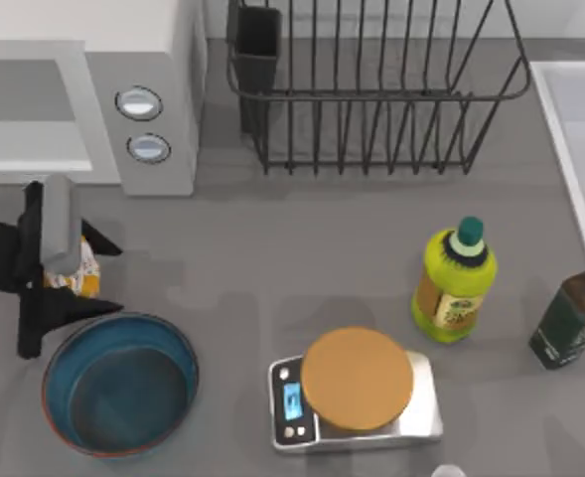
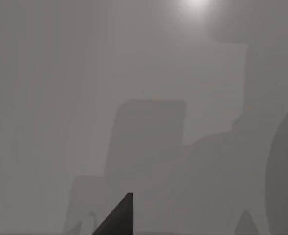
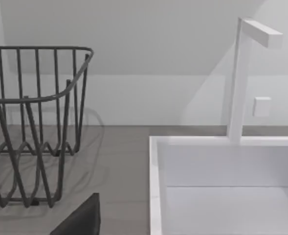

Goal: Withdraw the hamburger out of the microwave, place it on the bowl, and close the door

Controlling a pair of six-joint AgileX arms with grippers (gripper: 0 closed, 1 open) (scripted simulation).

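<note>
**Paper-wrapped hamburger out of the oven, carried toward the bowl**

Paper wrap in white and orange-yellow shows between the dark fingers of my left gripper [image 1: 64,268], so I judge them clamped on the hamburger [image 1: 83,270]. The bundle hangs at the left side of the bench [image 1: 302,229], in front of the microwave [image 1: 143,89] and just beyond the rim of the bowl [image 1: 120,383]. It is not yet over the teal-blue inside; from above it sits off the bowl's far left edge. I hold it from the side, most likely because that was the way to reach into the cavity and draw it out level.

The door [image 1: 24,164] reads as swung open toward me, its panel out of sight in the top view, so closing it is a step not yet done. My judgement is that the withdrawal is finished and the placing is in hand: the next move calls for carrying the bundle a little toward me and rightward until it is over the bowl's middle, then lowering before letting go. Released here, it could catch the reddish-brown rim and tip onto the bench.

Well apart on the right stand a kitchen scale [image 1: 357,402] with a tan disc, a yellow-green bottle [image 1: 456,283] and a dark bottle [image 1: 570,318]. My right arm is parked by the wire rack [image 3: 36,127] and the white sink [image 3: 222,186]; I cannot tell how its fingers stand.
</note>
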